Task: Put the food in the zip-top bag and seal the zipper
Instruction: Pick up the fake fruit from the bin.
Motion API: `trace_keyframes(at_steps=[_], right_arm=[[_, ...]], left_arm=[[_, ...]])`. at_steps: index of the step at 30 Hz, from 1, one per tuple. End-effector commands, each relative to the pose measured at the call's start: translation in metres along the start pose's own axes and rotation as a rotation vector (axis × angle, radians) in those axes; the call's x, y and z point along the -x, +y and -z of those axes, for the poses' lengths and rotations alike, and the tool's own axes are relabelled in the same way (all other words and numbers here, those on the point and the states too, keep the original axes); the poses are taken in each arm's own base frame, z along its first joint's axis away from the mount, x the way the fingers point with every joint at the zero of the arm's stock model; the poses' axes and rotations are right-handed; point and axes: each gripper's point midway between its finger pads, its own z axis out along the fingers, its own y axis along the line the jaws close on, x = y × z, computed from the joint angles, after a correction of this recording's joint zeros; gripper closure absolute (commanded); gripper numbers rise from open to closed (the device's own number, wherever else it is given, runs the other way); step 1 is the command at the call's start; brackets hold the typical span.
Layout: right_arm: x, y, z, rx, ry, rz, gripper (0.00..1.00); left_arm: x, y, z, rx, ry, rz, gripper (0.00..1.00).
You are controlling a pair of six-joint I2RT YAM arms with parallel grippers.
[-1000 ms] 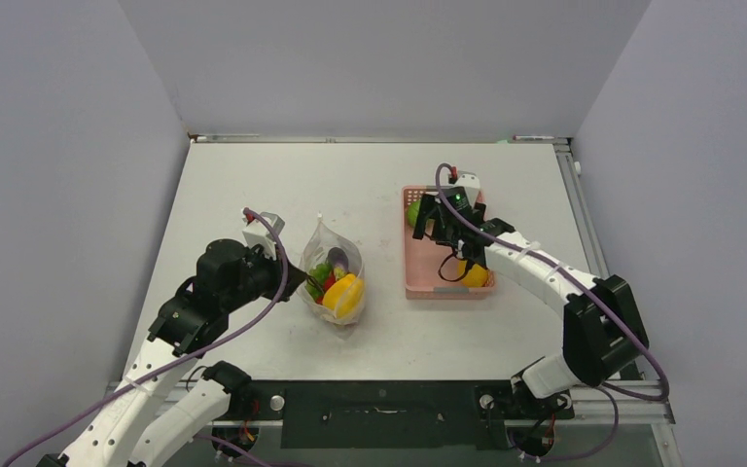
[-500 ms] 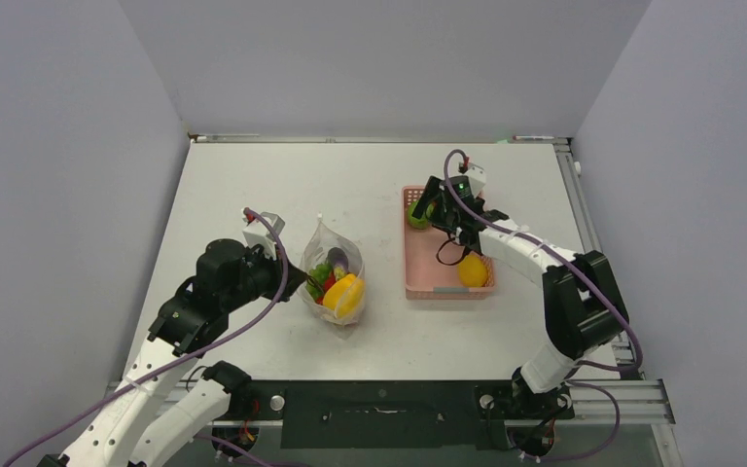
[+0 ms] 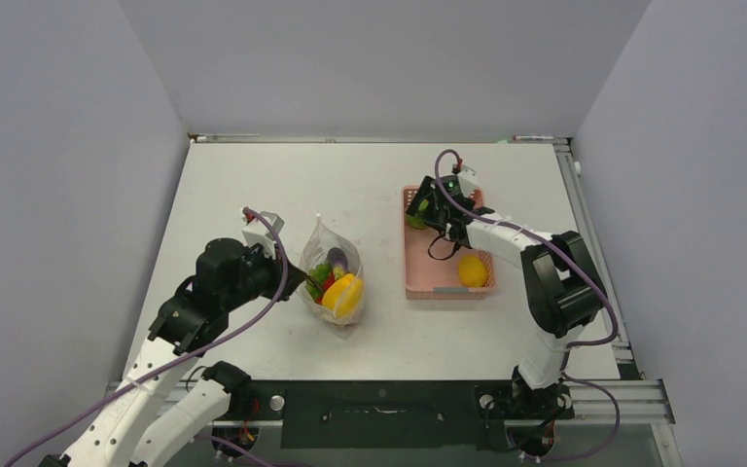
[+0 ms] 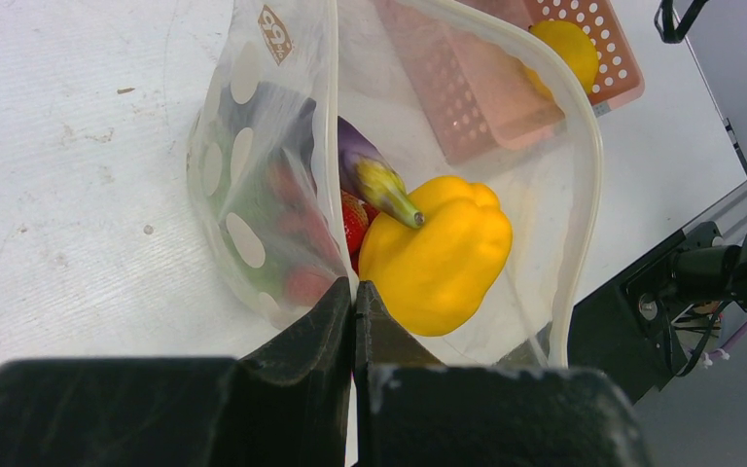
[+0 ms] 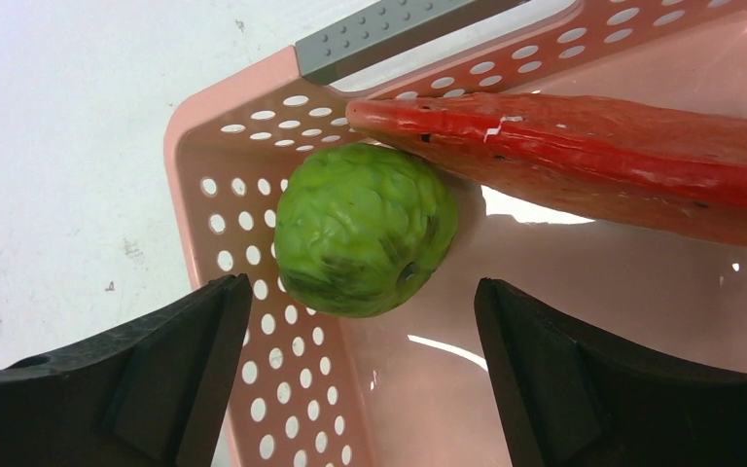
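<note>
The clear zip-top bag (image 3: 334, 272) with white dots (image 4: 243, 185) stands with its mouth open. My left gripper (image 4: 355, 292) is shut on the bag's edge and holds it up. The zipper (image 4: 584, 156) curves round the open mouth. Inside lie a yellow pepper (image 4: 438, 248), a purple eggplant (image 4: 370, 170) and red pieces (image 4: 353, 222). My right gripper (image 5: 361, 290) is open just over the near side of a green round fruit (image 5: 365, 229) in the far-left corner of the pink basket (image 5: 253, 292). Nothing is between its fingers. A long red piece (image 5: 593, 161) lies beside the fruit. A lemon (image 3: 472, 269) sits at the basket's near end.
The pink basket (image 3: 418, 263) stands right of the bag on the white table (image 3: 282, 185). Its perforated wall is close to my right gripper's left finger (image 5: 156, 379). Grey walls enclose the table on three sides.
My right gripper has moved to the basket's far-left corner and come down over the green fruit. The left arm and the bag have not moved.
</note>
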Motion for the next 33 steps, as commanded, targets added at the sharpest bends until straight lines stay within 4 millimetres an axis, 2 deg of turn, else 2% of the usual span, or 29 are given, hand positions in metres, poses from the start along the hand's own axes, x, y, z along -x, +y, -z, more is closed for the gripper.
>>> trace_keyframes(at_steps=[1,10,14,16,20,25,33], right_arm=[[0.024,0.019,-0.010,0.046,-0.073,-0.040,0.13],[0.018,0.015,-0.023,0.048,-0.053,-0.046,0.26],[0.016,0.014,-0.025,0.060,-0.041,-0.046,0.47],[0.015,0.014,-0.025,0.064,-0.033,-0.044,0.63],[0.013,0.009,-0.022,0.060,-0.032,-0.042,0.78],[0.015,0.004,-0.013,0.053,-0.045,-0.035,0.86],[0.023,0.005,0.008,0.066,-0.062,-0.033,0.93]], left_arm=[[0.008,-0.003,0.000,-0.020,-0.028,-0.022,1.00],[0.007,-0.002,-0.001,-0.020,-0.022,-0.017,1.00],[0.007,-0.001,-0.001,-0.019,-0.023,-0.016,1.00],[0.007,-0.001,-0.001,-0.020,-0.022,-0.015,1.00],[0.007,-0.001,-0.001,-0.021,-0.024,-0.016,1.00],[0.006,-0.001,-0.002,-0.020,-0.020,-0.015,1.00],[0.008,-0.001,0.000,-0.016,-0.032,-0.014,1.00]])
